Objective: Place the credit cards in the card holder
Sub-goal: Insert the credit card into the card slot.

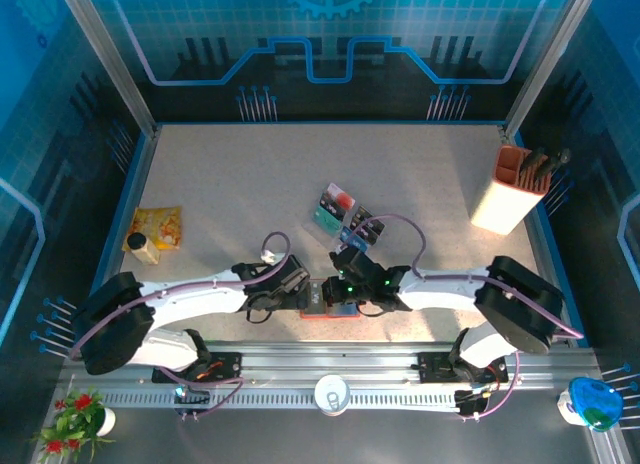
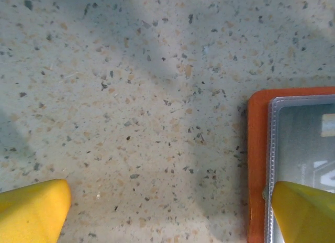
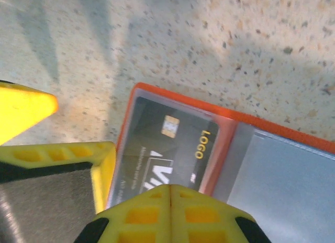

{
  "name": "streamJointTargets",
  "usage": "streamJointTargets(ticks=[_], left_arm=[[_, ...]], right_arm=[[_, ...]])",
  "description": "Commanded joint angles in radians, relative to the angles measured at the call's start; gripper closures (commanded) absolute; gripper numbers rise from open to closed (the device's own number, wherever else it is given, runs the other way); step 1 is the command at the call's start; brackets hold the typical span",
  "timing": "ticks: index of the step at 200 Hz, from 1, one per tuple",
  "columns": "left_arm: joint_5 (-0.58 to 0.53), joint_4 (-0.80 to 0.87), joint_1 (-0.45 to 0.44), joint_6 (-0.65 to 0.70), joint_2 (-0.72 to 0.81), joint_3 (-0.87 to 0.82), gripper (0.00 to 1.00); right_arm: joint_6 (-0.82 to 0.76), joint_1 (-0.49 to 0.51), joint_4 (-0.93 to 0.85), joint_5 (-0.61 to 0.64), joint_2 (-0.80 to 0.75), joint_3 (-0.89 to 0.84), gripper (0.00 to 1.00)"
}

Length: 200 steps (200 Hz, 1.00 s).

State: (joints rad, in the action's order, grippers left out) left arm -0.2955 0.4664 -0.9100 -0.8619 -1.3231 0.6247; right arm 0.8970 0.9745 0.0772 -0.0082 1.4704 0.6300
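The thin, stiff, slick card (image 3: pixel 167 148) lies in the holder (image 3: pixel 226 132) just ahead of the right gripper (image 3: pixel 170 195), closed on nothing; better push its edge, left gripper (image 2: pixel 167 211) wide open.

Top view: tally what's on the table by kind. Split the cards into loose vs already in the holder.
Loose credit cards: 4 that can be told apart; they overlap, so there may be more
Card in the holder: 1
Card holder: 1
Pen box: 1
Yellow packet: 1
Small bottle: 1
Total: 9
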Motion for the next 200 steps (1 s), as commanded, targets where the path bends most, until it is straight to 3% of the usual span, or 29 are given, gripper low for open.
streamJointTargets(ticks=[1,200], left_arm=[[-0.034,0.047,0.002,-0.015,0.061,-0.013,0.01],[-0.005,-0.012,0.032,-0.017,-0.030,-0.070,0.01]], right_arm=[[-0.029,-0.009,-0.075,0.030,-0.059,0.000,1.00],[-0.061,-0.007,-0.049,-0.005,0.128,0.082,1.00]])
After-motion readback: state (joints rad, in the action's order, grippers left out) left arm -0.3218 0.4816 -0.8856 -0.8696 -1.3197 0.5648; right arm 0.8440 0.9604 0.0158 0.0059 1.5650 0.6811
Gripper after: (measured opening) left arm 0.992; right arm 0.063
